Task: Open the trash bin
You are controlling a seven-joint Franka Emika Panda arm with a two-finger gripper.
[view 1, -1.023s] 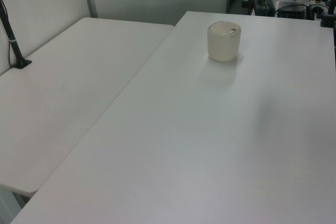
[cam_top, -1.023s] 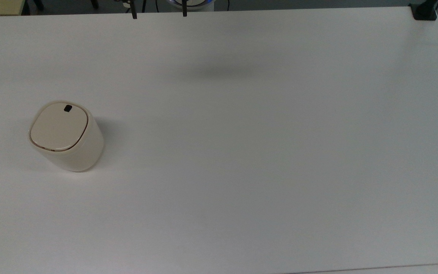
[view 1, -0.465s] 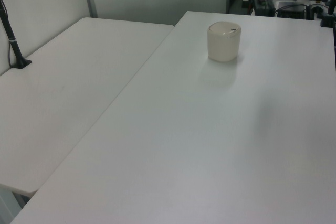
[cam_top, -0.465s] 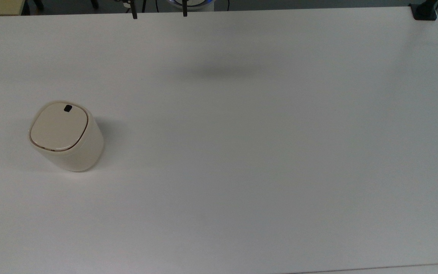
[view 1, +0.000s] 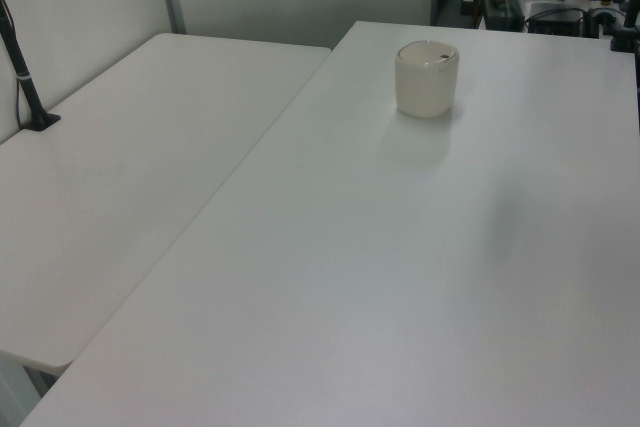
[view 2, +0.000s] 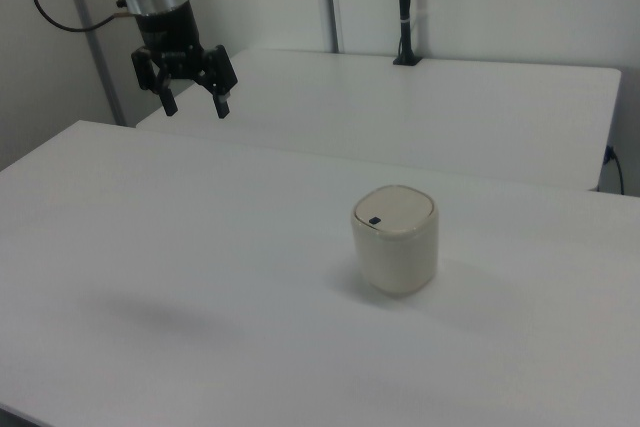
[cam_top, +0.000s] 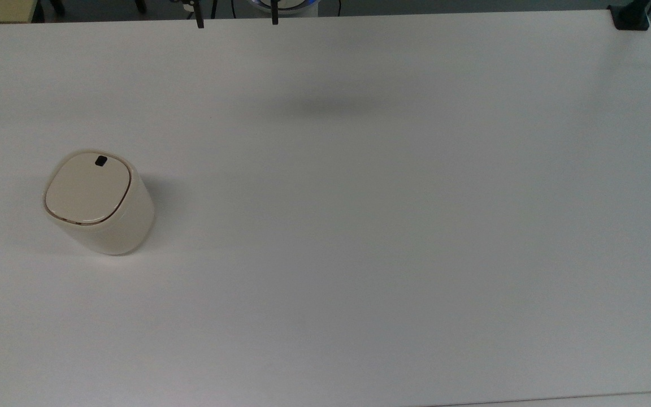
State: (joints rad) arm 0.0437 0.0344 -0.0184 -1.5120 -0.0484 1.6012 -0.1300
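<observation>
The trash bin (cam_top: 98,202) is a small cream-beige tub standing upright on the white table (cam_top: 393,226), at the top view's left. Its flat lid (cam_top: 88,189) lies shut, with a thin brown rim line and a small black button (cam_top: 100,161) near the far edge. The bin (view 1: 427,78) stands far back in the left view and the bin (view 2: 395,238) sits mid-table in the right view. My gripper (view 2: 196,104) hangs open high above the table at the right view's upper left, well away from the bin, holding nothing. Its two fingertips (cam_top: 199,22) poke in at the top view's upper edge.
A second white table (view 1: 130,167) adjoins this one on the left view's left. A black clamp post (view 1: 25,82) stands on it. Another black clamp (cam_top: 630,16) sits at the top view's upper right corner. A soft shadow (cam_top: 325,107) lies on the table.
</observation>
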